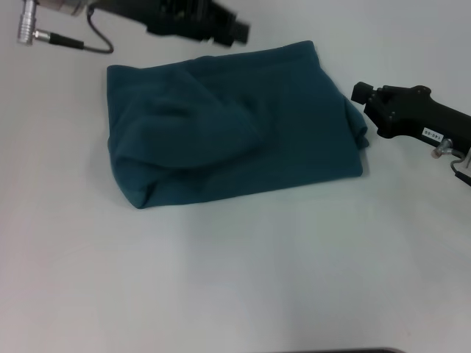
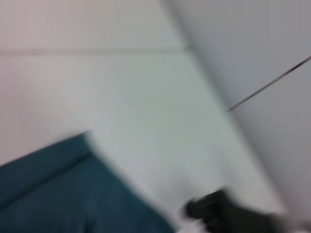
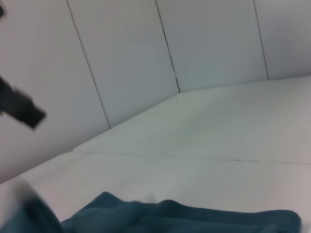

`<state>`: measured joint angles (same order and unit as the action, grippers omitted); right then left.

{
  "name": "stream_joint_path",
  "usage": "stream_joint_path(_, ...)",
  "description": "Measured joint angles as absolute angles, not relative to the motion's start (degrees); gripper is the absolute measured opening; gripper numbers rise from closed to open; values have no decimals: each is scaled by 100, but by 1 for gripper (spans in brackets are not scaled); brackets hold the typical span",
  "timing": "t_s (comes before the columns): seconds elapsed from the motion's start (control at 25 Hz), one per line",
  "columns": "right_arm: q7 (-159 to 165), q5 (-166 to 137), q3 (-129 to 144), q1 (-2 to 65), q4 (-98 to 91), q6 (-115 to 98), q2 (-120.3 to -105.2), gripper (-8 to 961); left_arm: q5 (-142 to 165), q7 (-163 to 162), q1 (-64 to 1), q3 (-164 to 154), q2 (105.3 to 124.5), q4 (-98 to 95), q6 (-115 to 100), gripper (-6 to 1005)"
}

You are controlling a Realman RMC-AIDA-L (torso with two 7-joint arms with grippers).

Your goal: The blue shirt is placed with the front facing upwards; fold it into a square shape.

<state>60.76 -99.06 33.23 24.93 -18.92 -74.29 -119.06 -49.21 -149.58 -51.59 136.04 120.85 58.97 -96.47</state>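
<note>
The table (image 1: 221, 294) is white, and the shirt (image 1: 228, 125) lies toward its far side, already folded into a lumpy rectangle with the plain back showing. The folding looks basically done; what's left is maybe flattening the bulge on the shirt's left half. The left gripper (image 1: 239, 33) hangs just past the shirt's far edge, the right gripper (image 1: 362, 94) just beside its right edge. Can't tell if either is spread or closed.
</note>
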Motion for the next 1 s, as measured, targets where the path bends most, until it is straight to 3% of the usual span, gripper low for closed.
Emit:
stream_joint_path(0.32,6156,-9905,3342,2521,-1910,-7384,-11914,56,-5988,-14630,-5016,13417,12143,6125,-9917,381)
stream_joint_path(0.76,8329,-10580,3465,2673,-2708,-7394,-11864,60,-6319,-14625,-3702,14839,11537,5742,-9891,829)
stream_joint_path(0.88,9939,-11140,3596,2903,-3232,-7561,-11776,61,-6679,-14621,-3309,14937,11509,5625,-9857,899)
stream_joint_path(1.0,11179,-11504,3678,3238,-3381,-7897,-11581,102,-6765,-14662,-3069,14950,11525,5621,-9807,937)
